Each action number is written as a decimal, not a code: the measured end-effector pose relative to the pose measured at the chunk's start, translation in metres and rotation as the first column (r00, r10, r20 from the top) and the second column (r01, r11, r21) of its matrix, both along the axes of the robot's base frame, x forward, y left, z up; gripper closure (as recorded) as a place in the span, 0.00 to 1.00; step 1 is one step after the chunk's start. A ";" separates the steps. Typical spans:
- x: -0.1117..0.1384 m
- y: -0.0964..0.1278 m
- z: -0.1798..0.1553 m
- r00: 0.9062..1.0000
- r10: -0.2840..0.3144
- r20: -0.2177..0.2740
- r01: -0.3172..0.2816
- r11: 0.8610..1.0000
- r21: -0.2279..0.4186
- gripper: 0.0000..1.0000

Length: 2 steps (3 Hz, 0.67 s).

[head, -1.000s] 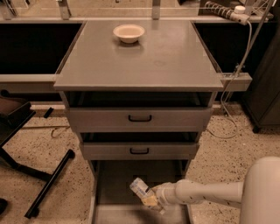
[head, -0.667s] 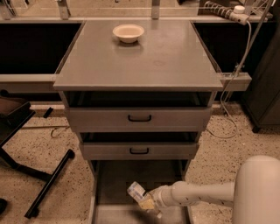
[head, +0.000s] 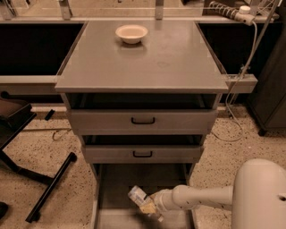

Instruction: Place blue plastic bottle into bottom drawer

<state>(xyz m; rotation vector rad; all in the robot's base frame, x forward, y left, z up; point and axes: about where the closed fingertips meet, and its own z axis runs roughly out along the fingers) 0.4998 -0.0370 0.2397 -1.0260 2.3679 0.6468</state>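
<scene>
The bottom drawer (head: pixel 134 176) of the grey table (head: pixel 147 67) stands pulled out toward the camera, its plain grey floor showing between the side rails. The gripper (head: pixel 145 205) is inside this drawer, low and a little right of its middle, at the end of a white arm (head: pixel 201 197) that reaches in from the right. The arm comes from the rounded white body (head: pixel 261 197) of the robot at the lower right corner.

The fingers (head: pixel 151 210) are clamped on the bottle (head: pixel 137 196). The bottle is tilted, its free end pointing up and to the left, away from the arm. It sits over the drawer's floor, within the drawer's walls. Whether its lower end touches the floor cannot be told.

Above the open drawer are two shallower drawers, each with a black handle: the middle drawer (head: pixel 142 154) and the top drawer (head: pixel 143 120). Both stand slightly out from the frame, with a dark gap above each front.

On the table, near its far edge and left of centre, sits a cream bowl (head: pixel 131 33), upright and well apart from the bottle.

A power strip (head: pixel 228 10) lies at the upper right, and a pale cable (head: pixel 243 71) hangs down from it beside the table. On the speckled floor (head: pixel 35 152) to the left stands a black chair base (head: pixel 49 188).
</scene>
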 end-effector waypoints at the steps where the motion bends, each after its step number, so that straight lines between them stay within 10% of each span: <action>1: 0.021 0.008 -0.025 1.000 -0.011 0.024 0.011 1.000 -0.018 1.00; 2: 0.037 0.015 -0.039 0.998 -0.028 0.054 0.030 0.999 -0.040 1.00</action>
